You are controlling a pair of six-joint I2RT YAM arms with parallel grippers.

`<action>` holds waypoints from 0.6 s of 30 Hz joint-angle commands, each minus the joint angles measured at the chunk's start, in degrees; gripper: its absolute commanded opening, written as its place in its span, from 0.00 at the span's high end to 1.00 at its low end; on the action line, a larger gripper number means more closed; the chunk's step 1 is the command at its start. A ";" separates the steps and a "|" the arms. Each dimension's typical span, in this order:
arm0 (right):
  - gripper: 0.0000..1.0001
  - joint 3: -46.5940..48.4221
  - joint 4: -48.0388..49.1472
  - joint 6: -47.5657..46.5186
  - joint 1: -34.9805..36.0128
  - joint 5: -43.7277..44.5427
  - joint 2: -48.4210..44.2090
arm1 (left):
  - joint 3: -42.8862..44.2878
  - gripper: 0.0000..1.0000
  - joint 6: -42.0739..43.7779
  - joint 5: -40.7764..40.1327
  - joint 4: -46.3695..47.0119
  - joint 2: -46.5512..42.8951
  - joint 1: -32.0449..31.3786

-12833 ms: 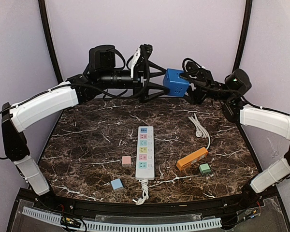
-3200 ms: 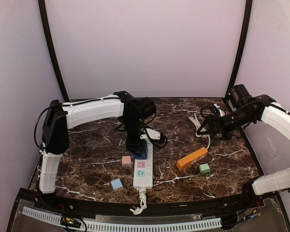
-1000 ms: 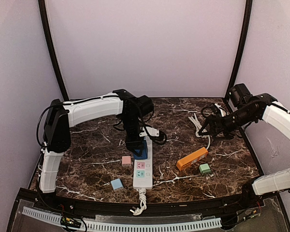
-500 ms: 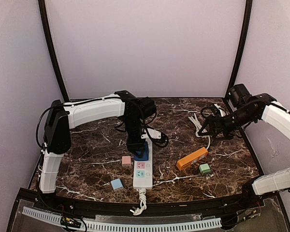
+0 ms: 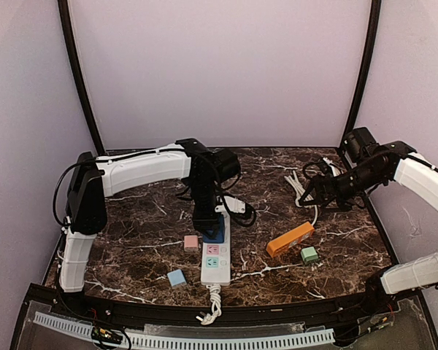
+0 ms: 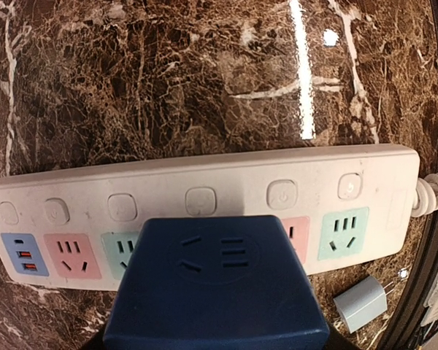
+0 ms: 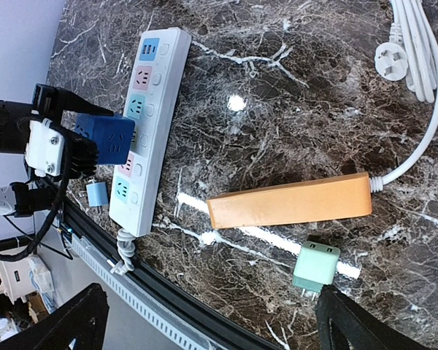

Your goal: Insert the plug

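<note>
A blue cube plug is held over the middle of the white power strip, with my left gripper shut on it. In the left wrist view the blue plug covers the strip's middle sockets; its pins and underside are hidden. From the right wrist view the blue plug sits against the strip's face. My right gripper hovers open at the right, nothing between its fingers.
An orange power strip lies right of the white one, a green adapter beside it. A pink adapter and a light blue adapter lie left of the strip. A white corded plug lies at the back right.
The left wrist has come down low over the strip, now holding the blue plug. The right arm has moved down and across and opened its gripper.
</note>
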 commanded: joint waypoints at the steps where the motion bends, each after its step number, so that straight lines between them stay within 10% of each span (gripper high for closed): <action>1: 0.01 -0.65 0.70 -0.75 -0.03 0.46 0.26 | -1.11 0.99 -1.15 -4.87 -3.04 -0.60 -0.13; 18: 0.01 -1.09 1.12 -0.77 -0.02 0.00 0.20 | -1.60 0.99 -2.21 -5.18 -3.86 0.10 -1.00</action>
